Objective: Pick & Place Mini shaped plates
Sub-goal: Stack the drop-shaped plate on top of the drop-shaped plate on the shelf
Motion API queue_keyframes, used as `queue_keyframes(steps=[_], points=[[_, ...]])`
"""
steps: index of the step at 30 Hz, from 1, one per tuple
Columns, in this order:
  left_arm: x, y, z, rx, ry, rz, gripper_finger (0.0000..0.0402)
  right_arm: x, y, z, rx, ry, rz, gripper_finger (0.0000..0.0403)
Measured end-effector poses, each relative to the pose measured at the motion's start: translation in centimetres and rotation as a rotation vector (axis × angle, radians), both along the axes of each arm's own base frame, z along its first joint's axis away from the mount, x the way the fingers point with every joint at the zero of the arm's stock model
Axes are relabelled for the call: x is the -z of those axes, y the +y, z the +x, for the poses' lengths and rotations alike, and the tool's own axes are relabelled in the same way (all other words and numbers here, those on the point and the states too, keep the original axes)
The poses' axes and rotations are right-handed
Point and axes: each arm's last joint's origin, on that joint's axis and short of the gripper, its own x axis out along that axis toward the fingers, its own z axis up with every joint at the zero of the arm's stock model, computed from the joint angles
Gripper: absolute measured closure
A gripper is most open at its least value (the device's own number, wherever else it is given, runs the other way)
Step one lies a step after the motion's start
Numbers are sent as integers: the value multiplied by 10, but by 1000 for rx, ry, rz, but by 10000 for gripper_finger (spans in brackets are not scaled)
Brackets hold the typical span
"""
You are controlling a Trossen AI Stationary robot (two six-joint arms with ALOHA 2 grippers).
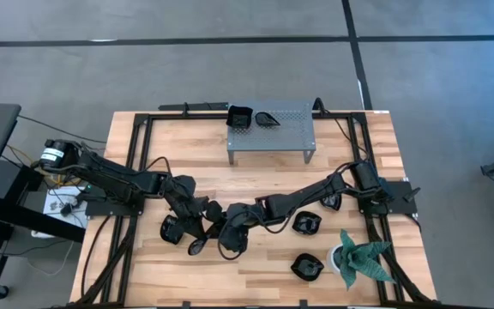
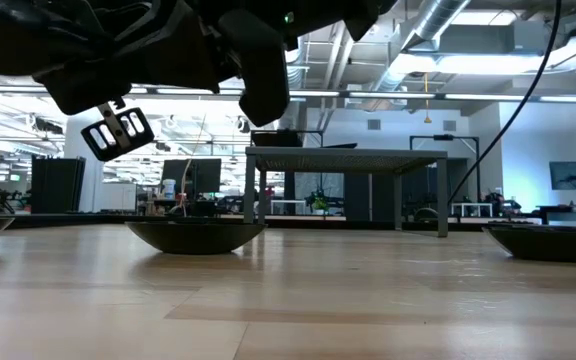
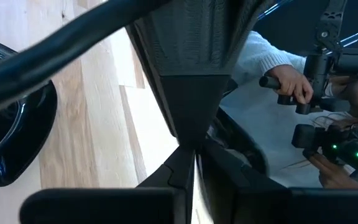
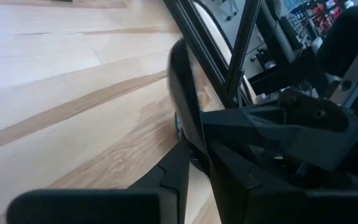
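Black plate [image 4: 185, 81] stands on edge, pinched between right pincer [image 4: 194, 158] fingers.

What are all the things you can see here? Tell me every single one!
table: one, light wood, under everything
shelf: one, grey metal, far middle of the table
plates on shelf: two, black, at its left end
plates on table: at least four, black, near the arms and the plant; others may be hidden
held plate: one, black, standing on edge
plant: one, green, white pot, near right corner
person: one, white sleeve, beyond the table
left gripper: one, dark, mid-table
right gripper: one, dark, shut on the held plate
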Motion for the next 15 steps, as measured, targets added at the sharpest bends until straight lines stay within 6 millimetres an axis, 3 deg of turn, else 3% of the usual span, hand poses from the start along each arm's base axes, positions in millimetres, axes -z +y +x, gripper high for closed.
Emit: queue_keyframes(steps=[15], points=[[0, 0, 0, 2, 0, -1, 381, -1, 3, 0, 16, -1, 50, 320]])
